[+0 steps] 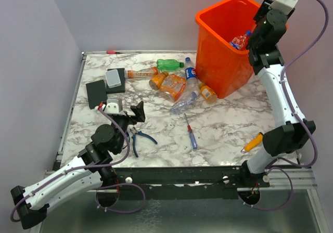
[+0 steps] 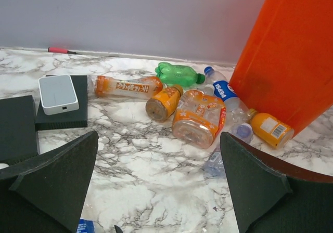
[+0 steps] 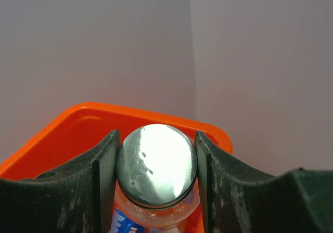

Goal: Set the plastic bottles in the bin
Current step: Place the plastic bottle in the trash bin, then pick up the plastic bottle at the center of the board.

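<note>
Marble counter (image 1: 223, 129), grey walls, bin (image 1: 221, 61) at far right.

- Step in hand: drop-off. Right gripper (image 3: 155, 142) is up over the bin's right rim, fingers (image 3: 104, 183) clamped on a clear bottle (image 3: 156, 165), blue-and-red label, held by its base end. Wrist view shows orange bin interior under it, so it looks to be inside the rim line.
- Next move, my read: just part the fingers. No travel needed; the bin is deep, so the bottle should fall clean.
- Remaining bottles (image 1: 174, 87) lie on the counter just left of the bin: green bottle (image 1: 169, 64) and a long orange one (image 1: 141, 73) at the far side, a Pepsi bottle (image 1: 190, 73), a small orange one (image 1: 208, 92) touching the bin's foot.
- Left gripper (image 2: 158, 139) is held well above the counter at near left, fingers wide apart, empty, aimed at that cluster. Likely next pick.
- Non-targets: pliers (image 1: 136, 138) and screwdriver (image 1: 191, 134) near side; leave them.
</note>
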{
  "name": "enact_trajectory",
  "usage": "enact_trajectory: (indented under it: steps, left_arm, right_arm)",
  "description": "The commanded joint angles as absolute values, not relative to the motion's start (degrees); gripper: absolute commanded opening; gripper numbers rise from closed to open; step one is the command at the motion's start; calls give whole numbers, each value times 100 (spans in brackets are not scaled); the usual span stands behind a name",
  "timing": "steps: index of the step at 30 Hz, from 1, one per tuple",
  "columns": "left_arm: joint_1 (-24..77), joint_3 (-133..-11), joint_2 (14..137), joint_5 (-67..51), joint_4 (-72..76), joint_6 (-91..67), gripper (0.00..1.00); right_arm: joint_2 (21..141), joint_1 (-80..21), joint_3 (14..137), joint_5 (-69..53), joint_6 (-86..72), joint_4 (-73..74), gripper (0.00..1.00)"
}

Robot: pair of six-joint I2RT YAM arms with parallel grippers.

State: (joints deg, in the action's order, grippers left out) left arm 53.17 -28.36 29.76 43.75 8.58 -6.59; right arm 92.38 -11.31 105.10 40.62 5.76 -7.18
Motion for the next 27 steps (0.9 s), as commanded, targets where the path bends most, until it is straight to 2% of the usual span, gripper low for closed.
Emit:
enact_trajectory:
  steps: [1, 3, 4, 7, 8, 10, 13, 19, 23, 27]
  left_arm:
    - [5293, -2835, 3067, 4293, 615, -829, 99]
    - [5292, -2854, 3084, 4118, 614, -831, 99]
    - [5291, -2856, 3097, 4046, 613, -831, 99]
    - [5294, -2852, 3138, 3928, 608, -867, 99]
    - [5299, -2856, 3151, 3897, 614, -876, 99]
    - [5293, -2856, 3181, 3862, 615, -889, 99]
    - [5291, -2856, 3198, 3848, 612, -895, 99]
    - [5297, -2834, 3266, 3844, 616, -895, 99]
    - [5293, -2790, 3368, 3844, 681, -974, 99]
    - [5294, -2703, 3454, 3745, 794, -1024, 99]
  right_arm:
    - [9540, -688, 10496, 4052, -172, -393, 0]
    - [9573, -639, 10257, 3938, -538, -145, 0]
    - [9545, -627, 10125, 3761, -695, -69, 5]
    - [9417, -633, 9884, 3214, -1043, -22, 52]
    - [9406, -633, 9935, 3110, -1154, 152, 64]
    - [9370, -633, 10107, 2948, -1314, 352, 76]
    - [9205, -633, 10343, 2718, -1487, 496, 80]
    - [8361, -874, 10561, 2045, -1790, 724, 82]
    - [7216, -1283, 9762, 978, -2062, 636, 82]
    - [5879, -1567, 8064, -570, -2406, 429, 82]
